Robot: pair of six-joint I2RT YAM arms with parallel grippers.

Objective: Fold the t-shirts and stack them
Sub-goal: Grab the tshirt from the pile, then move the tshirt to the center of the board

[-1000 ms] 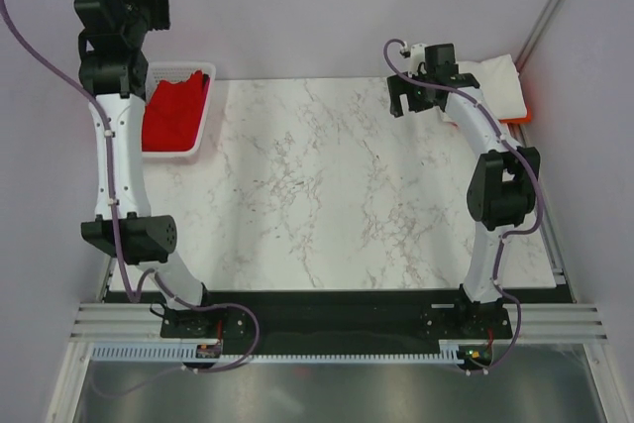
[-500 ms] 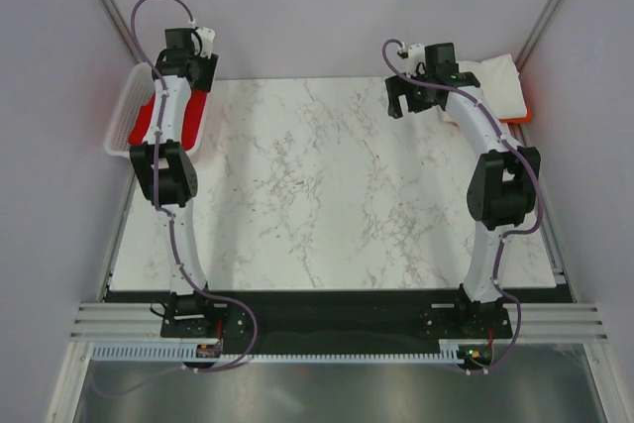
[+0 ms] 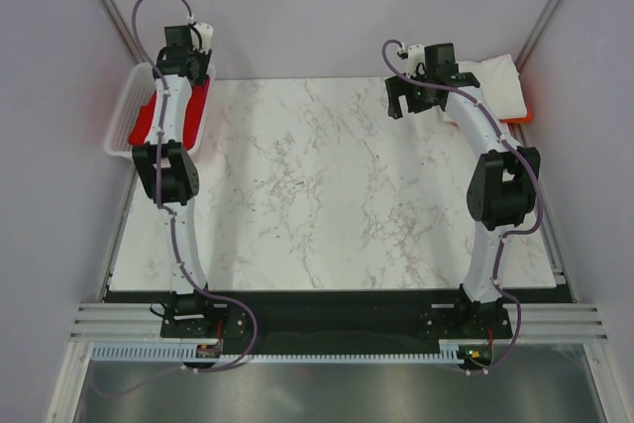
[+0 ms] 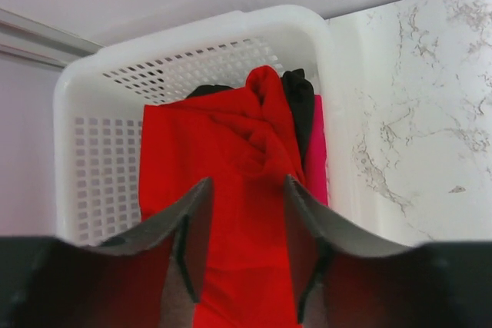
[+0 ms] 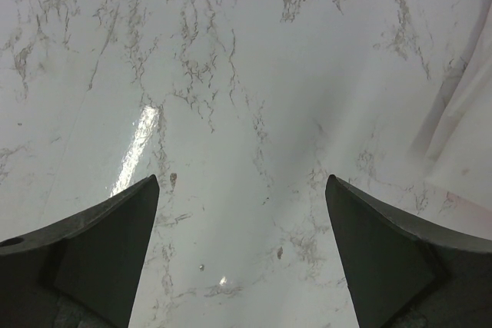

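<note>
Limp bright red cloth t-shirt (image 4: pixel 207 144) is hovered over by the parted left gripper (image 4: pixel 247 183); its bunched ridge is judged best pinched; right gripper (image 5: pixel 240 183) is likewise spread.

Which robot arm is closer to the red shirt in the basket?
Left. The left end effector, open, hangs right over the red t-shirt in the white basket. The right end effector is far across the table, open over bare marble beside the white t-shirt.
</note>
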